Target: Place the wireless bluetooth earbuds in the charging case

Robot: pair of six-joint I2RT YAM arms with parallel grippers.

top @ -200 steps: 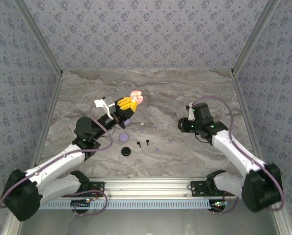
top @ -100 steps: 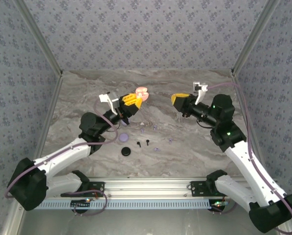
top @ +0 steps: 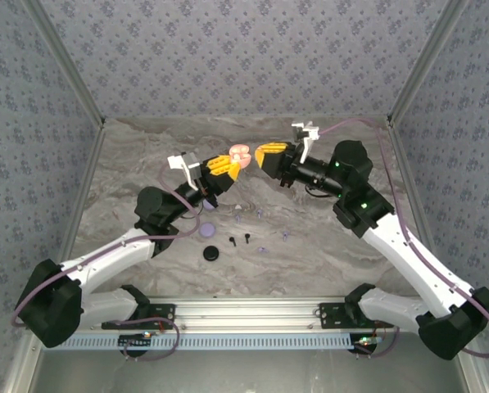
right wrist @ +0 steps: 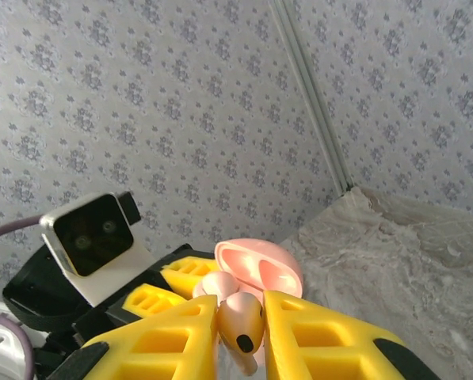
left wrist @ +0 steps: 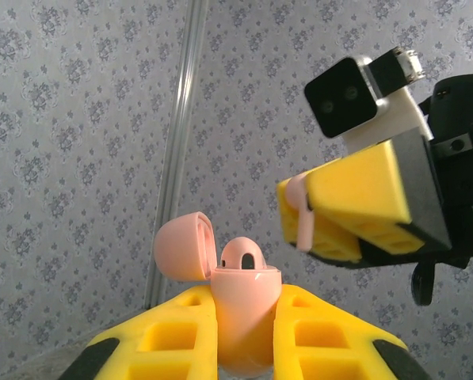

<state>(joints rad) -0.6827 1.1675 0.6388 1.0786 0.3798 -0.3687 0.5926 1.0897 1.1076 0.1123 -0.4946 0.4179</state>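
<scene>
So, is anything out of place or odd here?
Nothing looks broken. Only clutter: tiny earbuds and two round discs lie scattered on the table, while the left jaws hold the open pink case in mid-air and the right jaws a pink earbud.

Right gripper (top: pixel 266 155) near left gripper (top: pixel 226 166), charging case (top: pixel 240 153) between, gap seemingly narrow

Floral-patterned walls (top: pixel 244 57) around marbled grey tabletop (top: pixel 326 262)

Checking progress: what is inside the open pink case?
One pink bud pokes its rounded top out of the charging case in the left tool. Its rim hides the other slot. The right tool holds a second pink earbud outside.
</scene>
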